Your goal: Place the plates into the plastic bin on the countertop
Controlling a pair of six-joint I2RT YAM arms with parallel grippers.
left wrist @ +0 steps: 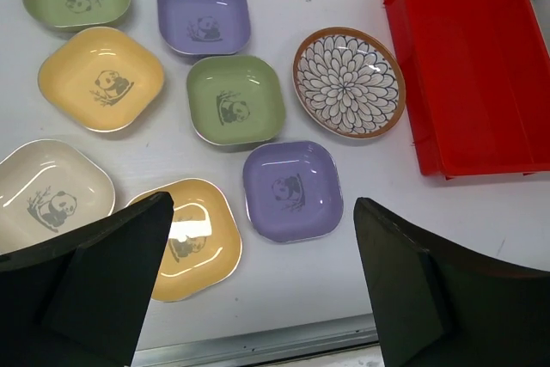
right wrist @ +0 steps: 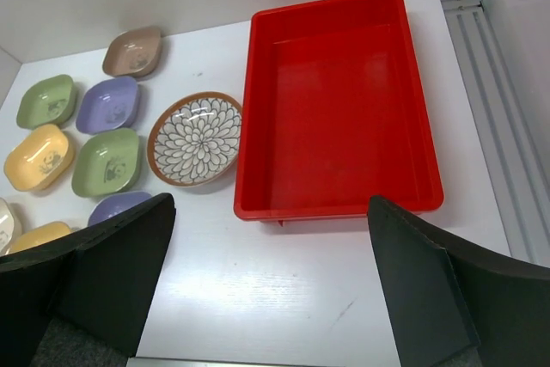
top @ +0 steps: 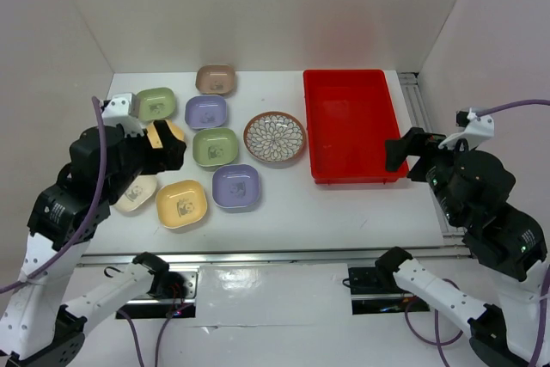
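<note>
Bare countertop [top: 344,212] strip in front; red bin [top: 348,122] right, close-packed dishes [top: 214,146] and round plate [top: 274,137] left.

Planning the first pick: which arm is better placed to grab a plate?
Left. The left gripper, open, hangs over the pastel dishes; the right gripper, also open, sits at the edge of the red bin, across it from them.

The left arm [top: 53,212] is folded at the elbow and raised; the left gripper [top: 174,152] at its end points to the right and a little down, its 2 fingers [left wrist: 103,290] spread wide with nothing between them. The right arm [top: 494,212] is folded likewise; the right gripper [top: 395,154] points left, fingers wide apart, also empty
</note>
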